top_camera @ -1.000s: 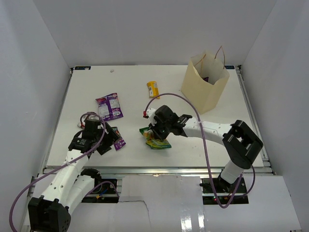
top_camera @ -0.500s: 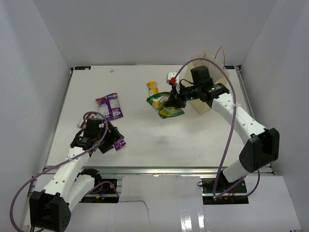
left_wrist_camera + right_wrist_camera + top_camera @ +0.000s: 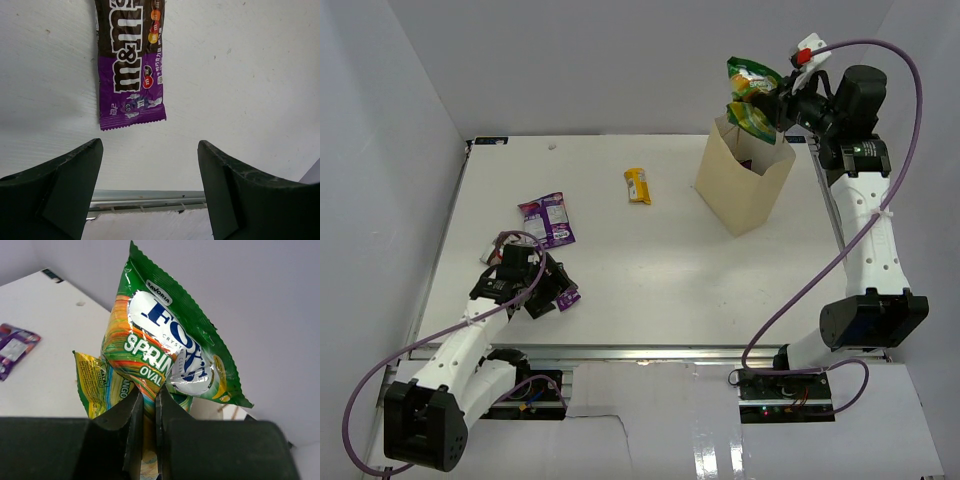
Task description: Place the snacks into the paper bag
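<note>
My right gripper (image 3: 772,104) is raised high over the open top of the tan paper bag (image 3: 744,186) at the back right. It is shut on a green-yellow snack pack (image 3: 170,347), pinched across its middle between the jaws of the right gripper (image 3: 148,405). The yellow-green part beside it is the other half of the same pack. My left gripper (image 3: 150,200) stands open low over the table's near left, just short of a purple candy pack (image 3: 131,60) with nothing between its fingers. Another purple pack (image 3: 548,220) and a yellow-orange bar (image 3: 637,186) lie flat on the table.
White walls close in the table on the left, back and right. The table's front rail (image 3: 150,196) shows between my left fingers. The bag's thin loop handles (image 3: 775,108) stick up beside the held pack.
My right arm has swung from mid-table up and to the back right, carrying the green-yellow pack over the paper bag. The left gripper has stayed open in nearly the same place.
</note>
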